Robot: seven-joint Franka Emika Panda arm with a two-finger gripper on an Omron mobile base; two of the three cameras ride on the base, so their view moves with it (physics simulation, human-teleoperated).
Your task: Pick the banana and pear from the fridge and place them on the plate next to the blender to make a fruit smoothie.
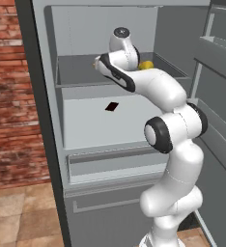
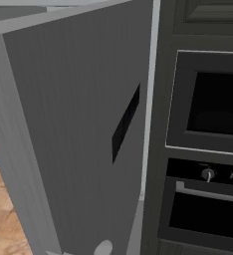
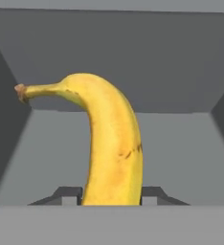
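Hand view is showing the tool (image 3: 111,196) pinching the banana (image 3: 111,148) near one end, risking it swinging loose on the fridge (image 1: 110,125) shelf.

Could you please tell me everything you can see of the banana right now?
The banana is slim, curved and yellow, with a smooth skin, a few small brown flecks and a brownish stem tip at the far end, bending left in the hand view. It is held inside the fridge, pointing away from the hand. The gripper is shut on its near end, one dark finger on either side. In the left base view, a patch of yellow shows past the arm's wrist.
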